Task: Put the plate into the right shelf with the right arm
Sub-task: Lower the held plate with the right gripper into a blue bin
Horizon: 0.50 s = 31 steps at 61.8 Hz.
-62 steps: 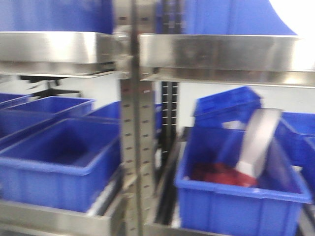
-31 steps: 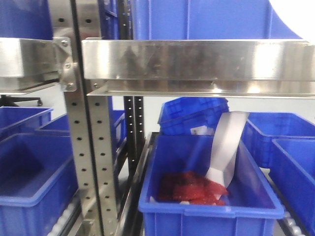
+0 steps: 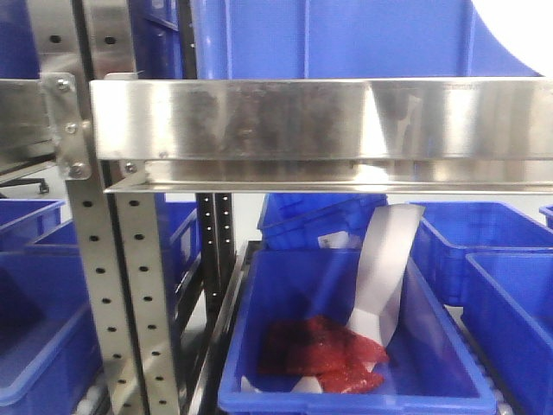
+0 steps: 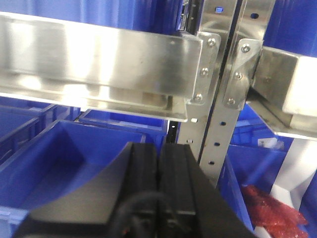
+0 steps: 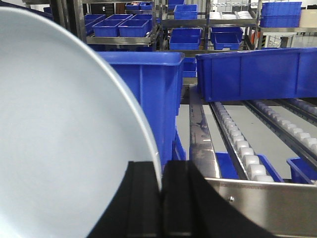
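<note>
The white plate (image 5: pixel 59 139) fills the left of the right wrist view, held on edge, with my right gripper (image 5: pixel 161 171) shut on its rim. In the front view only a white curve of the plate (image 3: pixel 518 26) shows at the top right corner, above the right shelf's shiny front rail (image 3: pixel 320 130). That rail (image 5: pixel 267 203) lies just below and right of the gripper in the right wrist view. My left gripper (image 4: pixel 158 148) is shut with nothing in it, in front of a perforated upright (image 4: pixel 218 124).
Under the rail sits a blue bin (image 3: pixel 346 346) holding red bags (image 3: pixel 324 350) and a pale scoop (image 3: pixel 384 268). On the shelf level stand blue bins (image 5: pixel 143 99) beside a roller track (image 5: pixel 242 148). Perforated uprights (image 3: pixel 112 277) stand left.
The front view has slid right along the racking: the uprights moved from centre to the left edge and the right bay's rail now spans the frame. The plate stays at the top right corner.
</note>
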Each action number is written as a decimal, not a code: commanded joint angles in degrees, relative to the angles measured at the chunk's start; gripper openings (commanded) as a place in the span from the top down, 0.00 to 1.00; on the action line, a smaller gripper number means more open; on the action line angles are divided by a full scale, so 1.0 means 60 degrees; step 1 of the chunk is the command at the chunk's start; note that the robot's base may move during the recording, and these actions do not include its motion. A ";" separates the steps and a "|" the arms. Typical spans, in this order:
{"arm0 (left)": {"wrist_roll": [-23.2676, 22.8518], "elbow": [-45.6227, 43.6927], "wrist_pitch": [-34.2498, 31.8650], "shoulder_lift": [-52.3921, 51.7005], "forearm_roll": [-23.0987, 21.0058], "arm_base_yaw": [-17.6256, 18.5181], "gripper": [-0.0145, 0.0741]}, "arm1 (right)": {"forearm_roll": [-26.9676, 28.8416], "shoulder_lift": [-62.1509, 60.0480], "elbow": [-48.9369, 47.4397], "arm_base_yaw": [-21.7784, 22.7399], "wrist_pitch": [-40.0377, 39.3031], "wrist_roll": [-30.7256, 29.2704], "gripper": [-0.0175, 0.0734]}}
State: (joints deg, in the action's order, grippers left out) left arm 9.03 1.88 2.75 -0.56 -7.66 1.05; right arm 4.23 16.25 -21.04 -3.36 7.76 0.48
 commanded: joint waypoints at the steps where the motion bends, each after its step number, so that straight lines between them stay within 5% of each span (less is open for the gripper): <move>1: -0.0067 0.0098 -0.0861 -0.0098 -0.0078 0.0019 0.98 | 0.0067 0.0070 -0.0272 0.0040 -0.0937 -0.0080 0.75; 31: -0.0067 0.0098 -0.0861 -0.0098 -0.0078 0.0019 0.98 | 0.0074 0.0070 -0.0272 0.0040 -0.1024 -0.0080 0.75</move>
State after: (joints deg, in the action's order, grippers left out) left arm 9.03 1.88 2.75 -0.56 -7.66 1.05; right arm 4.23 16.25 -21.04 -3.36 7.64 0.48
